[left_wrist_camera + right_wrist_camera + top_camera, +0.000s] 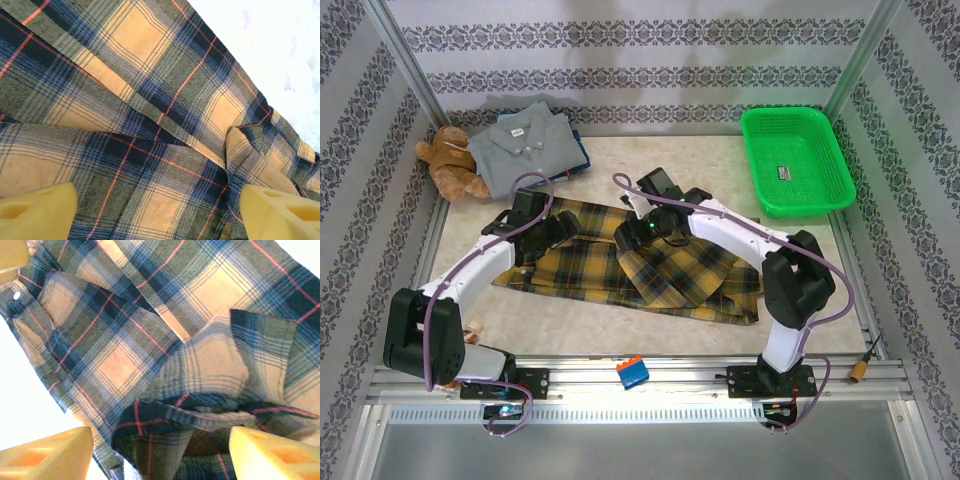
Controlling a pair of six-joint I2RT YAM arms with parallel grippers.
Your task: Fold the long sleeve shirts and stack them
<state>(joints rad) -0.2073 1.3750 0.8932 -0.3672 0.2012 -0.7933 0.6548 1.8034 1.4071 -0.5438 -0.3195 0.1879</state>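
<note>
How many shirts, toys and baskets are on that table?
Shirts: 3 (plaid shirt, grey shirt, blue shirt under the grey one)
Teddy bear: 1
Green basket: 1
Total: 5

arms (470, 265) — white, black joints | cables (532, 176) lilac | fingers (35, 210) — yellow wedges

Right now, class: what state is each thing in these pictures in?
Plaid shirt: spread on the table, partly folded, rumpled.
Grey shirt: folded, top of the pile.
Blue shirt: under the grey one, only an edge showing.
Teddy bear: lying beside the pile.
Basket: upright, holding no clothes.
Left gripper: open, over the plaid shirt.
Right gripper: open, over the plaid shirt.
</note>
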